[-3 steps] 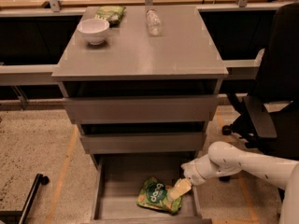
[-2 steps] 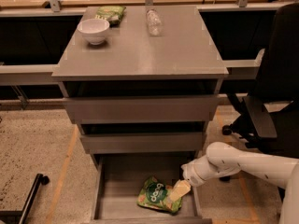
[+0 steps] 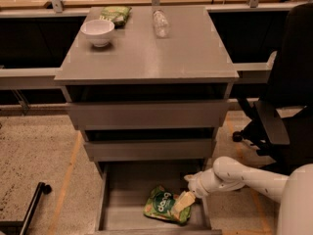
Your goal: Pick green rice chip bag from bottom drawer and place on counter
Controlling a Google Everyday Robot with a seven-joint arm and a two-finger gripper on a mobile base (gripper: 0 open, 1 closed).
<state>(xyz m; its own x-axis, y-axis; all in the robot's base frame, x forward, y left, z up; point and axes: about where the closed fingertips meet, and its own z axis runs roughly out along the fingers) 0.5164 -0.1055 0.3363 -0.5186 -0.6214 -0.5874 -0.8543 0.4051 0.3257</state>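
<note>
**Gripper down in the bottom drawer, on the near end of the bag**

From where I stood, the gripper (image 3: pixel 183 202) was low inside the bottom drawer (image 3: pixel 117 192), reaching in over the side wall nearest the arm (image 3: pixel 244 176). It lay over one end of the green rice chip bag (image 3: pixel 162 205). The jaws were wide open, not closed on the bag.

The bag lay flat on the drawer floor. It stretched away from the jaws toward the far side wall, with its long axis roughly across the drawer and a little skewed. There was only the one arm, and it was already at the bag.

Beyond the bag from the jaws, the floor ran bare to the far wall. The near wall sat just beside the jaws on the arm's side, so I judged there was little slack there. The two upper drawers (image 3: pixel 146 114) stood behind and above the jaws, set back far enough that the way straight up looked open.

The tabletop (image 3: pixel 146 58) was well above the jaws. A white bowl (image 3: pixel 98 31), a clear bottle (image 3: pixel 160 23) and a duller green bag (image 3: pixel 115 14) sat toward its far edge. The front half looked free for a landing. An office chair (image 3: pixel 288 106) crowded the arm's side.
</note>
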